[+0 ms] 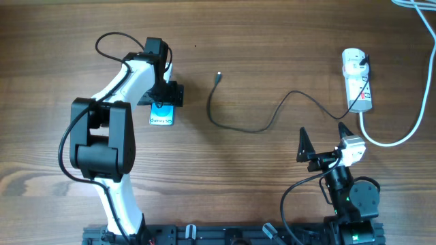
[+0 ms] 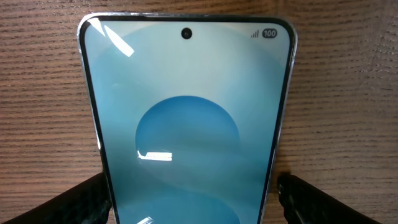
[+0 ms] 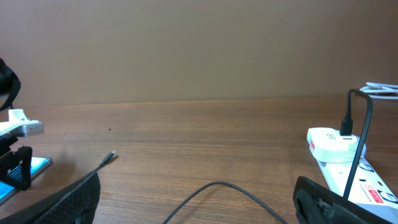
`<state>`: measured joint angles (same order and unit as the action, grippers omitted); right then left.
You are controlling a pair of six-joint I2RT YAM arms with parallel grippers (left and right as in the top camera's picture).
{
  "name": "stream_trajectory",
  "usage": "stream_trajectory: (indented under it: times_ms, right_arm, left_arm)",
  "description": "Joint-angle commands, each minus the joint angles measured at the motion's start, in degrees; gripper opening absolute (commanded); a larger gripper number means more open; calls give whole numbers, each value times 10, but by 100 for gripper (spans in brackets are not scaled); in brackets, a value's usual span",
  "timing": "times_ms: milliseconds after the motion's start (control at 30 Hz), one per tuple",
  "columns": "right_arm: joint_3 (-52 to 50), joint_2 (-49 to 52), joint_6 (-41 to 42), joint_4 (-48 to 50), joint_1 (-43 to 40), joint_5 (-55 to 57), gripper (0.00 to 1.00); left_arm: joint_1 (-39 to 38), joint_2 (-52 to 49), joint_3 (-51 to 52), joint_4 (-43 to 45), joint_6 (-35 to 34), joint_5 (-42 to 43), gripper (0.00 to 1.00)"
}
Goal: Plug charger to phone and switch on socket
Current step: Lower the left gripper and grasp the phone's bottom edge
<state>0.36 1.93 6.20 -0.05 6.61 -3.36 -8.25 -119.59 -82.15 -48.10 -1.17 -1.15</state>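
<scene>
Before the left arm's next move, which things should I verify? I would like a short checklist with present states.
1. Phone lies screen up between the left fingers: ok.
2. Left fingers closed on phone: not ok, small gap visible.
3. Charger tip free on table: ok.
4. Charger's other end in socket: ok.
5. Right fingers open, clear of charger: ok.
6. Socket switched on: cannot tell.
</scene>
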Motion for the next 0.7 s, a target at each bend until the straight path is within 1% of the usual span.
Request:
stream_trajectory:
  times_ms: [0, 233, 467, 667]
  right_arm:
    - [0, 1, -2, 2, 3, 8, 100]
    - [0, 1, -2, 2, 3, 8, 100]
    - [0, 1, -2, 2, 3, 8, 100]
    - [0, 1, -2, 2, 3, 8, 100]
  left_arm:
    - [-1, -26, 9, 4, -8, 7, 91]
    - [-1, -26, 8, 4, -8, 6, 76]
    - [-1, -24, 1, -3, -8, -2, 73]
    - [-1, -20, -64, -58, -12, -2, 71]
